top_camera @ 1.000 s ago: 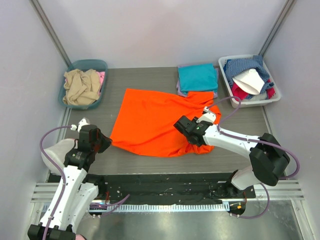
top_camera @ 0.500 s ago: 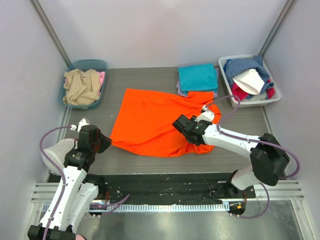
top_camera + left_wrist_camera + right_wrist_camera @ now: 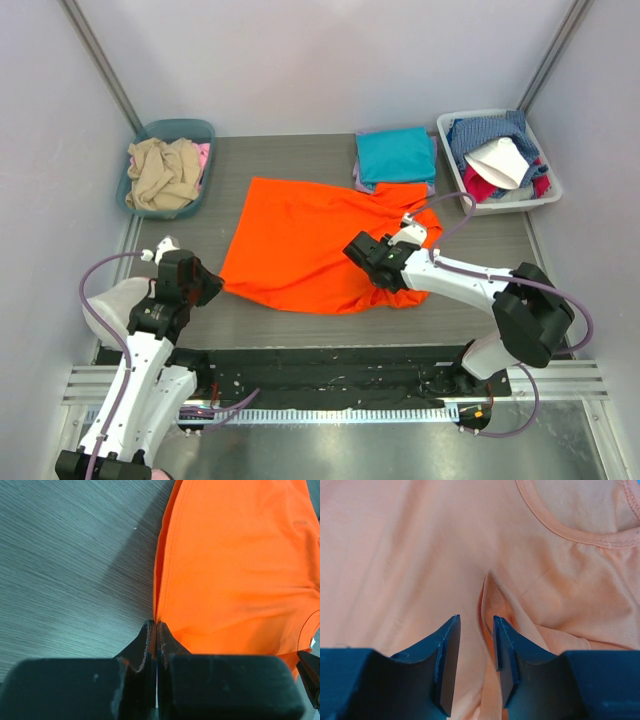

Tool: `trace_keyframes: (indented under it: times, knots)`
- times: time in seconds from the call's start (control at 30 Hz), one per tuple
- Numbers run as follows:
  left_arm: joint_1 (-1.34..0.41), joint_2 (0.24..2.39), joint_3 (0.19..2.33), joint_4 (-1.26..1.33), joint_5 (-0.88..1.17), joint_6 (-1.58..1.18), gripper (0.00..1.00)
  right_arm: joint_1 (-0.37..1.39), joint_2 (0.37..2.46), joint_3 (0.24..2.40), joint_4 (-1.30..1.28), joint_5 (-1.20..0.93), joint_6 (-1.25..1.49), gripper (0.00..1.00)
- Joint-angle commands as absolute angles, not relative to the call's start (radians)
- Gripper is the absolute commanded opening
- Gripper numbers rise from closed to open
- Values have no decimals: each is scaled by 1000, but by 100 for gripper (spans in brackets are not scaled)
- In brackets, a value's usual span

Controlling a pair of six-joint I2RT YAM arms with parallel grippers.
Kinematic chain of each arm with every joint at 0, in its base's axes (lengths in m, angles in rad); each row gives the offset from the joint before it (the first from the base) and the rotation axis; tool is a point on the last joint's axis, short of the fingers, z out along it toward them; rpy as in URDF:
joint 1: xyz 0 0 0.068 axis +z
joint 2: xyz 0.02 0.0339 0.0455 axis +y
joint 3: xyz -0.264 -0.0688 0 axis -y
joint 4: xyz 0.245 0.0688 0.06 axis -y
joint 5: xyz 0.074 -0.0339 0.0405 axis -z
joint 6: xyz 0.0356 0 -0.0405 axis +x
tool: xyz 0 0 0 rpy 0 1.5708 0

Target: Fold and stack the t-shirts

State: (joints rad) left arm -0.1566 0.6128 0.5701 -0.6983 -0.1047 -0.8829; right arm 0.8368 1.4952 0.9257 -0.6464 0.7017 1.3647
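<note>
Top view: right arm stretched from the lower-right base toward frame centre, forearm low, right gripper down on the lower right part of the orange t-shirt. Left arm bent upward at lower left, left gripper at that shirt's lower left corner. Against the earlier frames: right gripper edged slightly leftward, fingers closer together; left arm unmoved. Orange t-shirt spread mid-tabletop, long axis from lower left to upper right, hem end left, bunched neck end right. Teal t-shirt folded flat at upper centre-right on the lavender t-shirt, touching the orange one's upper right edge.

Left wrist view: fingers pressed fully together, tips meeting the orange hem edge. Cannot tell whether any cloth is pinched.

Right wrist view: fingers parted by a narrow gap, tips on the cloth, with a raised fold at the gap's right side and the collar band curving across the upper right.
</note>
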Motion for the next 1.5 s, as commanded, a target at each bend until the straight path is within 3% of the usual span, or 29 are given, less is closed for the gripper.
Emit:
trace_keyframes:
  times: [0.0, 0.27, 0.37, 0.4, 0.43, 0.67, 0.97, 1.23, 1.47]
  knots:
    - [-153, 607, 572, -689, -114, -879, 0, 844, 1494, 916, -629, 744, 1391, 39]
    - [-153, 606, 572, -690, -114, -880, 0, 844, 1488, 887, -629, 741, 1410, 35]
    - [-153, 606, 572, -690, -114, -881, 0, 842, 1483, 877, -627, 741, 1413, 25]
    - [-153, 606, 572, -690, -114, -881, 0, 842, 1482, 876, -627, 741, 1411, 9]
    - [-153, 604, 572, -690, -115, -881, 0, 844, 1479, 873, -627, 741, 1411, 1]
    - [-153, 607, 594, -704, -112, -879, 0, 844, 1410, 955, -664, 770, 1238, 1]
    - [-153, 607, 663, -730, -117, -867, 0, 844, 1270, 1101, -822, 637, 878, 1]
    - [-153, 597, 660, -744, -115, -874, 0, 842, 1148, 1000, -874, 604, 899, 1]
    - [-153, 591, 664, -764, -120, -870, 0, 845, 1161, 974, -844, 503, 897, 1]
